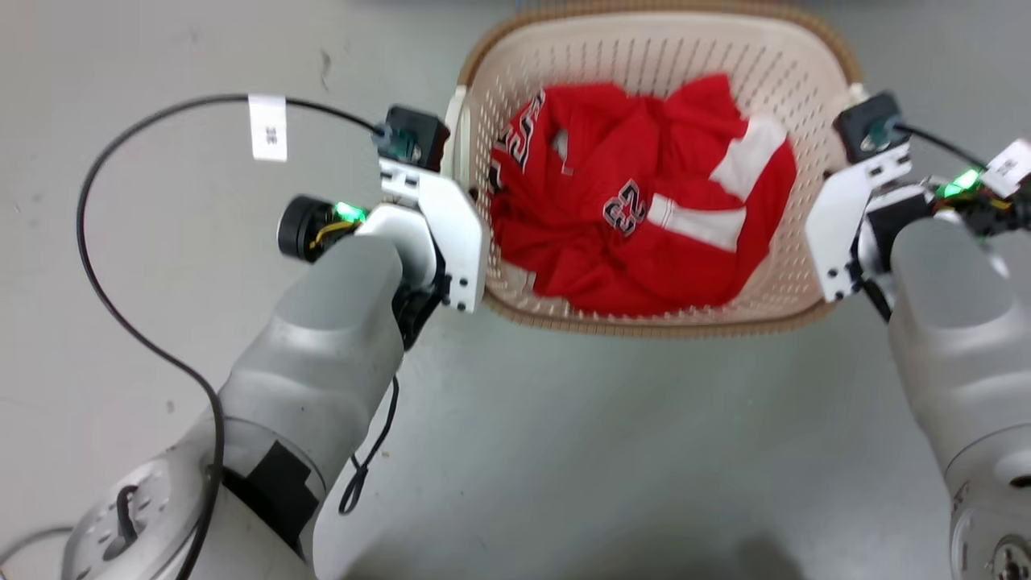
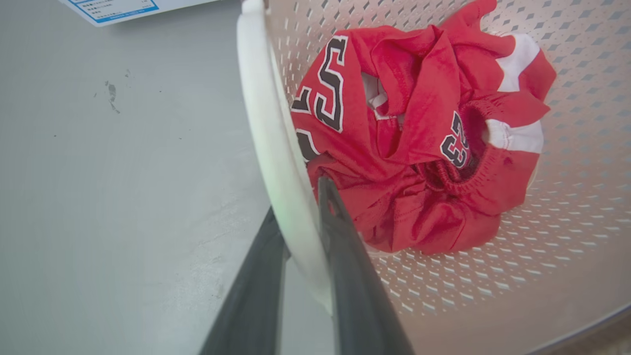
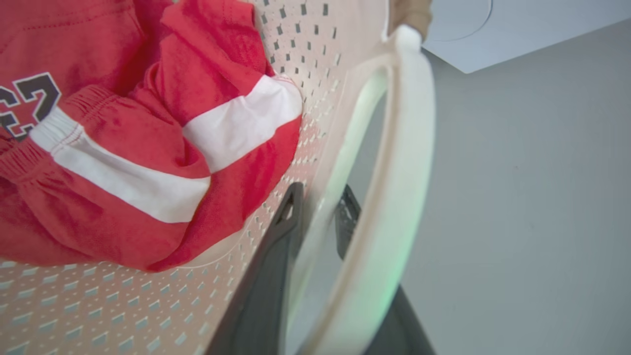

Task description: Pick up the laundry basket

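The laundry basket (image 1: 668,48), cream and perforated with a brown rim, sits between my two arms in the head view. It holds red jersey clothes (image 1: 636,201) with white bands and the number 23. My left gripper (image 2: 297,197) is shut on the basket's white left handle (image 2: 266,123), one dark finger on each side of it. My right gripper (image 3: 320,192) is shut at the basket's right side. One of its fingers (image 3: 276,256) lies inside the wall, and the other is behind the white loop handle (image 3: 409,148).
Grey floor (image 1: 604,451) lies all around the basket. A black cable (image 1: 89,266) with a white tag (image 1: 268,127) loops to the left of my left arm. A printed label shows beyond the left handle, and a pale panel (image 3: 517,29) beyond the right.
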